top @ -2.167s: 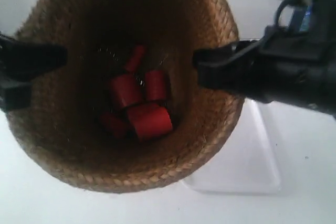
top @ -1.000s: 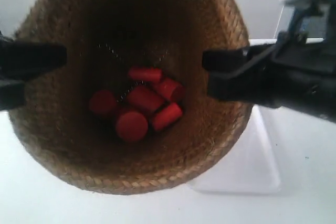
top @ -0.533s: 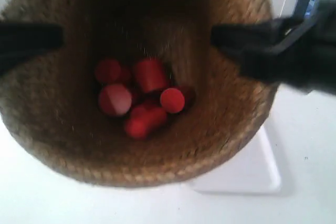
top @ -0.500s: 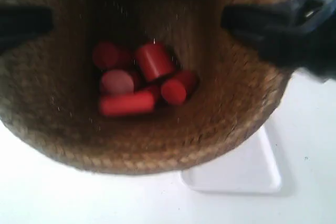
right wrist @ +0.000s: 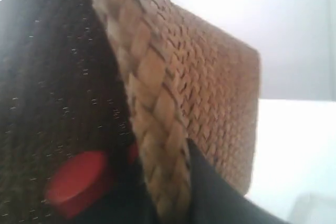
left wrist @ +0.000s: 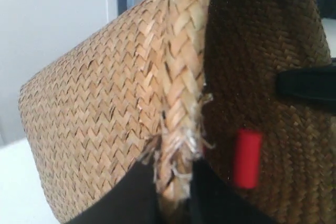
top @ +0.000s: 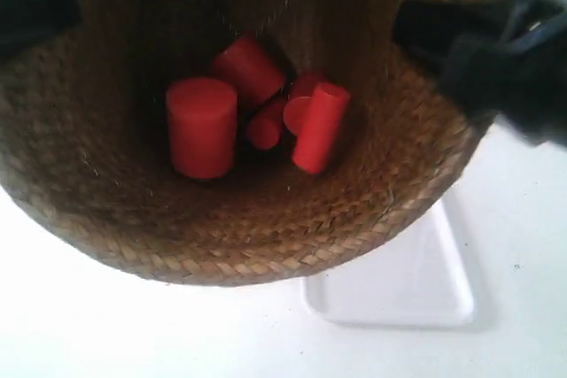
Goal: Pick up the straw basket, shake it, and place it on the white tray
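Straw basket [top: 266,245] is pinched at its braided rim by two tools. The left tool [left wrist: 173,199] and the right tool [right wrist: 168,195] each have one finger inside the wall and one outside, closed on the weave. Five red cylinders [top: 202,127] can be counted in its bottom. The straw basket hangs above the bench [top: 80,325], beside one white tray [top: 416,294], whose near corners show. Its rim runs off the exterior view's top and sides. It fills more of that view than two seconds ago, the cylinders have reshuffled, and the tray is unmoved.
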You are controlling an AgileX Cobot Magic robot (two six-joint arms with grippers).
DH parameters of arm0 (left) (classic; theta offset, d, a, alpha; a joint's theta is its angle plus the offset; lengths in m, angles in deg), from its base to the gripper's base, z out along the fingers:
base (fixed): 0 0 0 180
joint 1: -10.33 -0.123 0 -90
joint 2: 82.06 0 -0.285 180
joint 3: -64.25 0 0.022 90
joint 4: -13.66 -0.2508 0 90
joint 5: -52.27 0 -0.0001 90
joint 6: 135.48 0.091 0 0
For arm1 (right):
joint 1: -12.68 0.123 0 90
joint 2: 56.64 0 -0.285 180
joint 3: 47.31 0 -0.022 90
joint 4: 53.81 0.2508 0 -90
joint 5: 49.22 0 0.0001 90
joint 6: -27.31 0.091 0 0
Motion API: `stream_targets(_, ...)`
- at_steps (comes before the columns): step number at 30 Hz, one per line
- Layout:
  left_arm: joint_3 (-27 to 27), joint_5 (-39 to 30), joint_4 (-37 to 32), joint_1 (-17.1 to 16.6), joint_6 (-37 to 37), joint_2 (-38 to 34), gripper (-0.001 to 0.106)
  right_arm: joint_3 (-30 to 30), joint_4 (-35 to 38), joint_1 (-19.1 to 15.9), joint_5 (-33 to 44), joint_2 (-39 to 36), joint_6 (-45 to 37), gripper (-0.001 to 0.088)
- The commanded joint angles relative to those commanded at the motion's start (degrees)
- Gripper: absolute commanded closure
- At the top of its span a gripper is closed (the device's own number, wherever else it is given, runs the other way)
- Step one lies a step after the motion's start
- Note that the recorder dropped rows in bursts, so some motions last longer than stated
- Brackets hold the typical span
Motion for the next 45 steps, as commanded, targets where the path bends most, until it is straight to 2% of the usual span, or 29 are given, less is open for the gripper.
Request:
stream_targets(4,-3.9,-4.0,2.7,0.0,0.2,3.0,0.105,-5.3,0.6,0.0,13.4,4.5,0.7,0.0868)
stream_targets(6,-5.3,-3.5,2.2,0.0,0.5,4.4,0.105,-6.2,0.8,0.0,15.8,6.2,0.7,0.0868)
stream_targets(9,-5.5,-2.5,2.0,0.0,0.5,4.9,0.105,-5.1,0.8,0.0,14.7,6.6,0.6,0.0868)
stream_targets(20,-4.7,-7.9,-0.6,0.0,-0.3,5.1,0.105,-4.3,0.7,0.0,17.6,6.3,2.2,0.0868)
stream_targets(22,-4.7,-7.9,0.9,0.0,-0.4,7.3,0.105,-5.6,1.3,0.0,21.1,8.9,3.0,0.0868)
stream_targets(24,-4.2,-5.3,0.7,0.0,0.3,9.0,0.105,-5.7,-0.5,0.0,18.3,11.2,2.8,0.0868)
stream_targets(25,-2.5,-1.6,-0.4,0.0,0.7,8.6,0.105,-4.3,-1.5,0.0,14.2,10.5,2.8,0.0868)
stream_targets(26,-1.0,1.0,-0.5,0.0,0.5,7.4,0.105,-3.1,-1.5,0.0,11.4,8.5,2.8,0.0868)
stream_targets(27,2.5,6.8,-0.5,0.0,0.4,3.8,0.105,-0.5,-1.5,-0.1,5.7,2.6,2.1,0.0868)
stream_targets(28,2.8,7.1,-0.5,0.0,0.4,2.7,0.105,-0.8,-1.3,-0.2,6.0,0.8,1.9,0.0868)
stream_targets(31,-1.3,-0.2,-1.0,0.0,0.3,6.1,0.105,-7.8,-1.4,0.1,19.7,3.8,0.6,0.0868)
stream_targets(33,-4.9,-3.7,-1.2,0.0,0.5,9.4,0.105,-11.9,-1.5,0.5,24.1,8.0,-0.2,0.0868)
stream_targets(35,-4.8,-2.5,-1.6,0.0,1.4,10.3,0.105,-11.0,-2.5,0.6,19.7,9.6,-0.2,0.0868)
stream_targets(38,1.9,3.7,-1.6,0.0,1.7,5.5,0.105,-4.2,-5.5,0.2,5.8,3.6,0.0,0.0868)
stream_targets(39,3.0,5.0,-1.6,0.0,1.7,4.0,0.105,-3.6,-4.8,-0.1,3.7,1.2,0.1,0.0868)
stream_targets(41,1.6,3.0,-1.4,-0.1,1.3,4.7,0.105,-6.0,-2.8,-0.4,7.7,0.8,0.7,0.0868)
stream_targets(43,-2.0,-0.3,-1.4,-0.1,1.5,7.1,0.105,-10.1,-3.1,-0.4,15.6,4.2,0.1,0.0868)
stream_targets(45,-3.9,0.8,-1.4,-0.1,1.6,8.4,0.105,-11.4,-3.1,-0.4,17.7,6.8,0.2,0.0868)
